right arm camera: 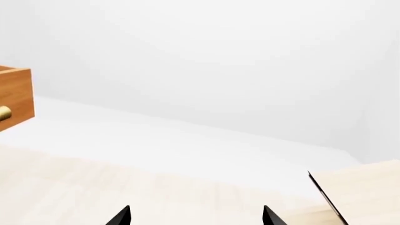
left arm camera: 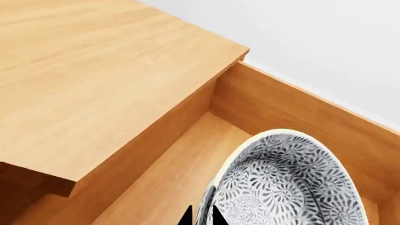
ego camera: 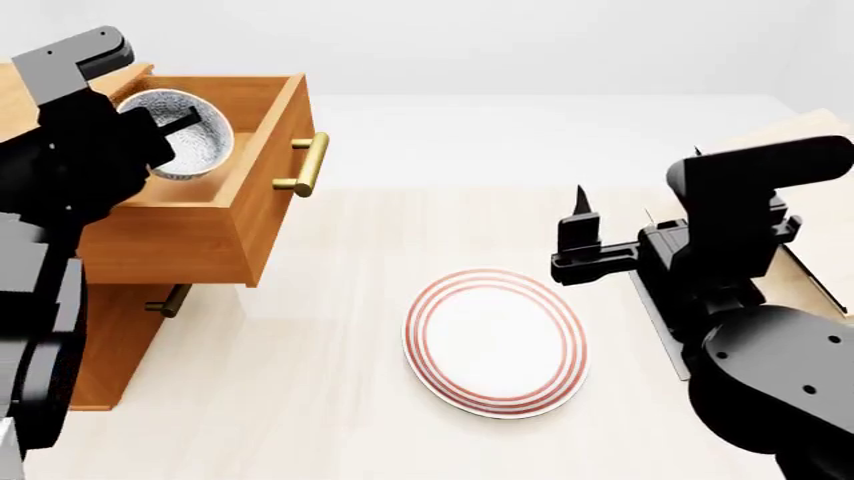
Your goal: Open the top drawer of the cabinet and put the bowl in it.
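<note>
Left claw (ego camera: 187, 122) is pinching the bowl (ego camera: 180, 135) inside the open drawer (ego camera: 254, 215) — plate (ego camera: 497, 340) lying nearby; right claw (right arm camera: 196, 216) gaping apart.

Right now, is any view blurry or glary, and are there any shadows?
Head view: sharp, evenly lit, only a faint shadow under the plate. Left wrist view: crisp bowl pattern, with the drawer shaded under the cabinet top. Right wrist view: washed-out white background, no glare.

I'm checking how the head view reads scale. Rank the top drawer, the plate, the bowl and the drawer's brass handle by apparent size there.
Largest to smallest:
1. top drawer
2. plate
3. bowl, partly hidden by the left pincer
4. brass handle
The plate lies nearer the camera, so true sizes may differ.
</note>
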